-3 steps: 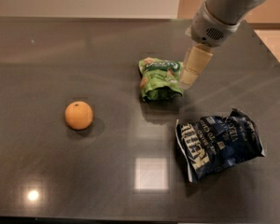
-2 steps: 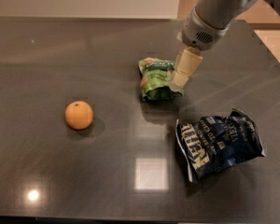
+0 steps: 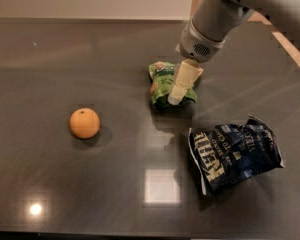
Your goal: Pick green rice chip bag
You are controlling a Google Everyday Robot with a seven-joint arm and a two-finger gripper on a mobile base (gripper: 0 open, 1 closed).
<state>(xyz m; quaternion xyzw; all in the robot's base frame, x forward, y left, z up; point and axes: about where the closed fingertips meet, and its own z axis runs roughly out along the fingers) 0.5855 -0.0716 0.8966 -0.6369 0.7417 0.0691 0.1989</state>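
The green rice chip bag (image 3: 162,84) lies crumpled on the dark table (image 3: 90,54), right of centre toward the back. It is bright green and glossy. My gripper (image 3: 176,97) comes down from the upper right on a grey arm (image 3: 215,21). Its cream tip sits over the right half of the bag and hides that part. I cannot tell whether it touches the bag.
A larger dark blue bag with white lettering (image 3: 235,151) lies at the front right, close to the green bag. An orange (image 3: 84,123) sits at the left. A wooden edge (image 3: 290,44) runs along the table's right side.
My gripper has moved left and down, from the bag's right edge to over its right half. The bags and the orange have not moved.
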